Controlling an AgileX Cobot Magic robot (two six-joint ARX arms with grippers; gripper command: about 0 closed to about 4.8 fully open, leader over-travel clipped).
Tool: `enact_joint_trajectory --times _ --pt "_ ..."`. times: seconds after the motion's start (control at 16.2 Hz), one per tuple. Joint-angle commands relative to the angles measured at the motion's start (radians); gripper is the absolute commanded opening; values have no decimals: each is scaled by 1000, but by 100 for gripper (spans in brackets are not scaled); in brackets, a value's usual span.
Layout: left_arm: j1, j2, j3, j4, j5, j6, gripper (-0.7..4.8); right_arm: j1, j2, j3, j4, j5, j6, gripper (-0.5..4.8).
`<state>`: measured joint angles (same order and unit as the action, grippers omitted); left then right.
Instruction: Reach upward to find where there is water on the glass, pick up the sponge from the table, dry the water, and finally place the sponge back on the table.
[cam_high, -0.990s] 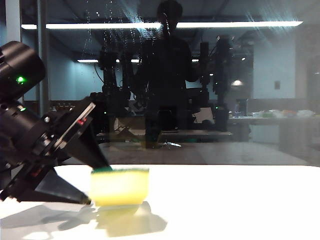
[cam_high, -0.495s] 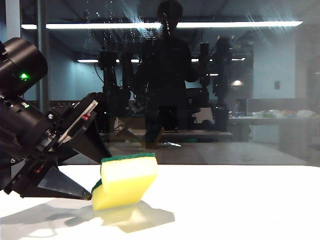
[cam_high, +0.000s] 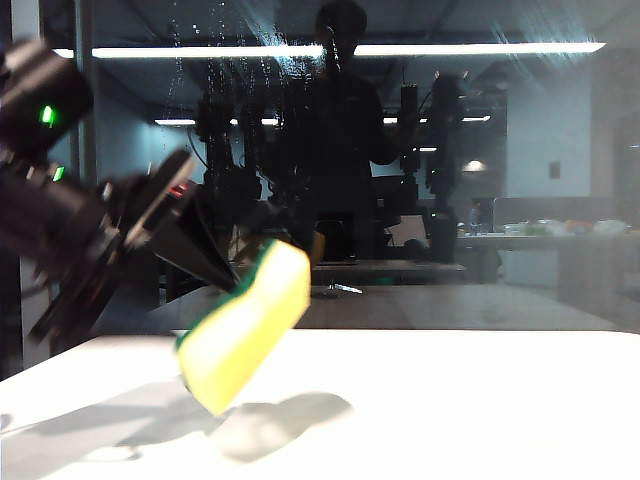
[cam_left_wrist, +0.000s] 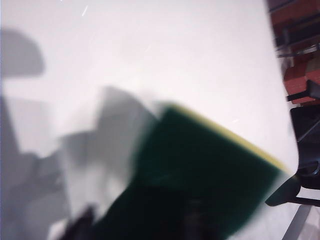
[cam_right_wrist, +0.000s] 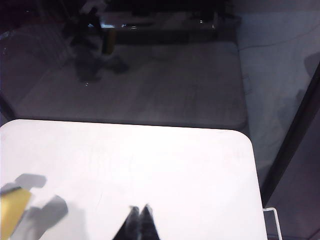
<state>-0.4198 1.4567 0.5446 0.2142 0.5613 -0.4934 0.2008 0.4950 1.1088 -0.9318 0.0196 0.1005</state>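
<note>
Sponge in left tool, airborne

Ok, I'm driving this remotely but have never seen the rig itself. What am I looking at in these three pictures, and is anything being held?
It is a robot with two arms, each ending in a two-finger end effector. The wide picture comes from a fixed camera facing the glass, a dark pane that mirrors the room. Faint streaks of water run down its upper left. Below is the white table.

The other two pictures come from cameras on the wrists. In the wide picture the left end effector grips the sponge, yellow foam with a green layer, tilted and lifted clear of the table, its shadow beneath. The left wrist picture is blurred and shows mostly the sponge's green side. The right wrist picture shows the right end effector shut and empty, above bare table.
</note>
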Motion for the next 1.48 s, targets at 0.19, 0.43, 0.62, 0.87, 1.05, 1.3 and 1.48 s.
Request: enact_joint_trajectory --times 0.19,0.43,0.62,0.87,1.05,1.3,1.48 --pt "2 -36 65 6 -8 51 -4 0 -1 2 20 5 3 -6" --pt "2 -36 126 -31 -7 48 170 0 -1 2 20 5 3 -6" --pt "2 -36 146 -49 -24 48 263 0 -1 2 20 4 3 -6" --pt "2 -36 148 -105 -72 48 416 0 -1 2 19 4 3 -6" --pt "2 -36 148 -151 -38 103 16 0 -1 2 19 4 3 -5" --pt "2 -36 149 -161 -60 96 274 0 -1 2 15 4 4 -6" --pt "3 -36 149 -211 -144 60 479 0 -2 2 15 3 4 -5"
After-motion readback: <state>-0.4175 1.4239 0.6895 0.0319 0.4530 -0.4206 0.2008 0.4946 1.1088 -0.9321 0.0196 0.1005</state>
